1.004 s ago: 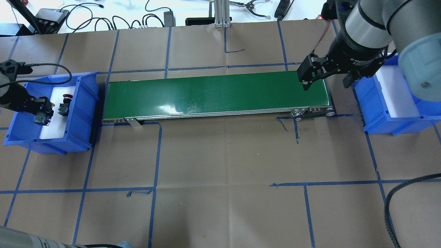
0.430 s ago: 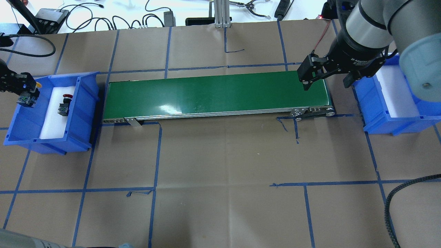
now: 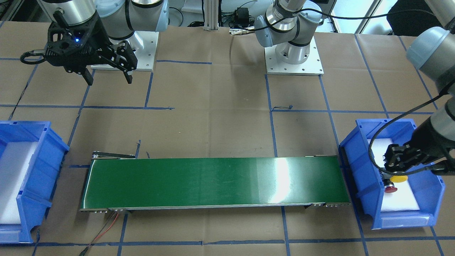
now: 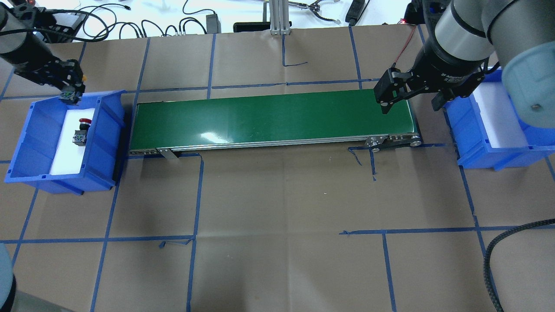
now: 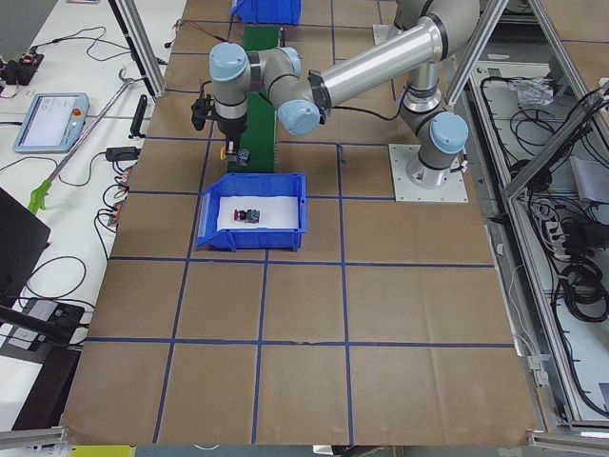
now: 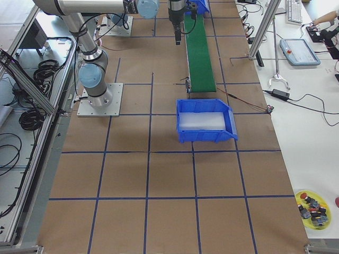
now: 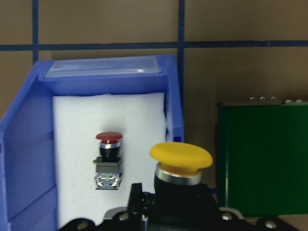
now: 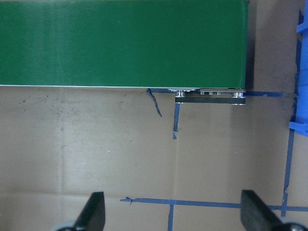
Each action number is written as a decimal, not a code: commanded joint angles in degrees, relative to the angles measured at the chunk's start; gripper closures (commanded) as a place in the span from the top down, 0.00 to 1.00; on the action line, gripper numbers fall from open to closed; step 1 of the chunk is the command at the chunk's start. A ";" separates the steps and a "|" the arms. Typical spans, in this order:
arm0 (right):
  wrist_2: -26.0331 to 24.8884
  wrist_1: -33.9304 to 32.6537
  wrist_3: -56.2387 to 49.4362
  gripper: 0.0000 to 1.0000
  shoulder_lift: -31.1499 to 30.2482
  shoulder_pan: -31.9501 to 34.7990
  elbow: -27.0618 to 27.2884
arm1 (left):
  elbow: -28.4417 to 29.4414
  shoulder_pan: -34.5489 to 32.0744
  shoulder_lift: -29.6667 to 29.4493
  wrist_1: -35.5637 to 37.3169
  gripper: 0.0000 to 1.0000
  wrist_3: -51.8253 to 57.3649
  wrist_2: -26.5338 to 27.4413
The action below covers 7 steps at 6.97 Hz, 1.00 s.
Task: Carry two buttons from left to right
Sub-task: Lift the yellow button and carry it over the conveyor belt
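Note:
My left gripper [image 4: 69, 91] is shut on the yellow-capped button [image 7: 181, 156] and holds it above the far rim of the left blue bin [image 4: 106, 130]. In the front view the yellow cap [image 3: 399, 177] shows under the gripper [image 3: 396, 165]. The red-capped button [image 4: 82, 127] lies on the white foam in that bin and also shows in the left wrist view [image 7: 109, 159] and the front view [image 3: 390, 188]. My right gripper [image 4: 407, 95] is open and empty above the right end of the green conveyor belt [image 4: 269, 117]; its fingers [image 8: 94, 211] stand wide apart.
The right blue bin [image 4: 472, 143] with white foam stands beyond the belt's right end. Cables and electronics lie along the table's far edge [image 4: 130, 21]. A thick black cable [image 4: 492, 260] hangs at the near right. Blue tape lines mark the brown table cover.
My left gripper has risen out of the left bin with the yellow button and moved toward the bin's far edge. The red button and my right arm have not moved.

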 commanded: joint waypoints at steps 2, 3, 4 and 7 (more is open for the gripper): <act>-0.52 0.00 -0.09 1.00 0.09 0.00 0.00 | -2.19 -8.32 -2.55 0.32 0.08 -10.06 0.17; -0.51 0.00 0.00 1.00 0.09 0.00 0.00 | -4.73 -8.50 -2.38 0.32 0.08 -10.16 0.17; -0.51 -0.09 0.08 1.00 0.18 0.00 0.09 | -8.58 -8.59 -2.64 5.54 0.08 -11.12 0.17; -0.42 -0.09 0.00 1.00 0.18 0.00 0.00 | -14.94 -8.76 -4.30 16.31 0.09 -12.96 0.18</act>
